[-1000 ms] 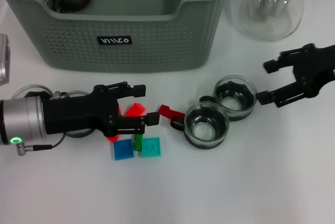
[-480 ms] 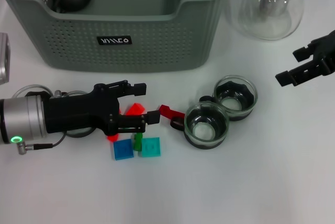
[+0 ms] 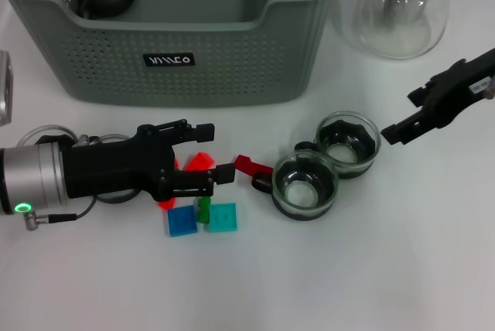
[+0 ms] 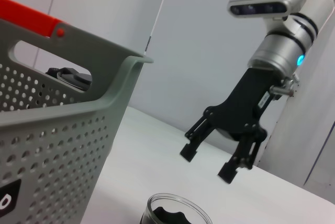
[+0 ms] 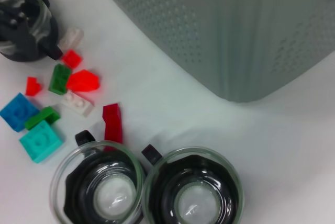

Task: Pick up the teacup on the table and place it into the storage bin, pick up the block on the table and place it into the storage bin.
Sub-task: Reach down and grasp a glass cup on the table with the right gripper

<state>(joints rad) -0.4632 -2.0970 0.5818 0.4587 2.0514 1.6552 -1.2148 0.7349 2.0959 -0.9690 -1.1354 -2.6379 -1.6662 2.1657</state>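
Now we held our right tool [image 3: 410, 112], fingers apart, just beside two touching teacups [image 3: 348, 143]; closing carelessly could knock both. Our left tool [image 3: 207, 151], also apart, hung over the blocks [image 3: 203, 216] before the bin [image 3: 193, 33].

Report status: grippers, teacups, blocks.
Left gripper open, low over the blocks. Right gripper open, right of the two teacups, holding nothing. Both cups on the table, none in the storage bin.

The grey-green perforated plastic storage bin [image 4: 63, 124] fills nine o'clock; the right arm's black tool [image 4: 208, 162] hangs open above the white bench [image 4: 157, 161].
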